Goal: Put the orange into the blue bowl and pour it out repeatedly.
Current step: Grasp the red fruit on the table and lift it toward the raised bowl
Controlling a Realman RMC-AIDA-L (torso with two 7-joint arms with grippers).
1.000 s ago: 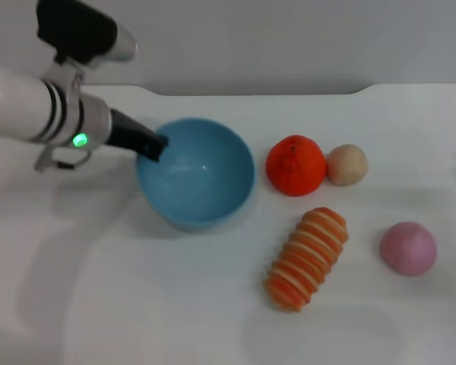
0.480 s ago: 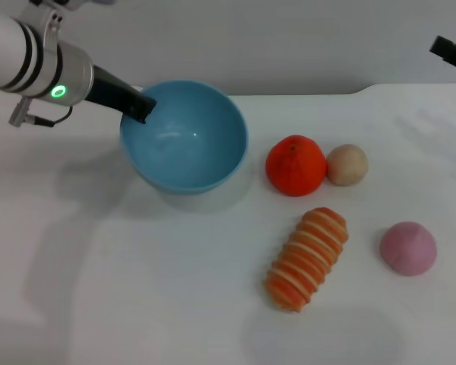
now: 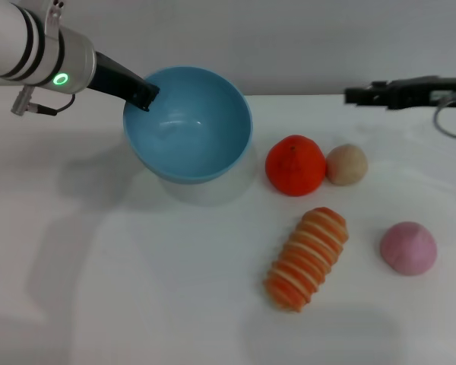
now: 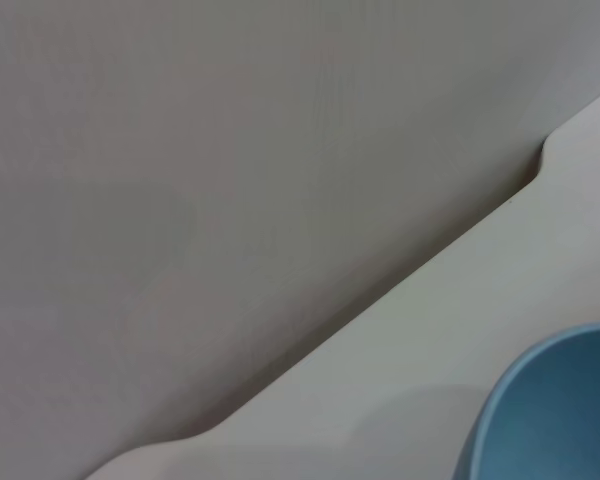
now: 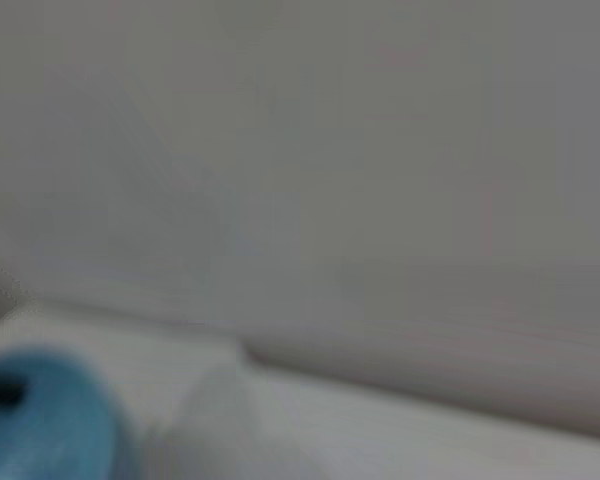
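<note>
Left gripper (image 3: 143, 96) clamped (raised); right gripper (image 3: 359, 96) extended.

blue bowl (image 4: 550, 410) rim over table (image 4: 400, 350)

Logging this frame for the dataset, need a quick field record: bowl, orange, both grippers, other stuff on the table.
bowl: blue bowl, empty, held at its rim, lifted off the white table
orange: orange on the table beside the bowl, touching a tan ball
left gripper: left gripper clamped on the bowl's rim
right gripper: right gripper in the air beyond the tan ball, holding nothing
other items: striped oblong toy, pink dome
</note>
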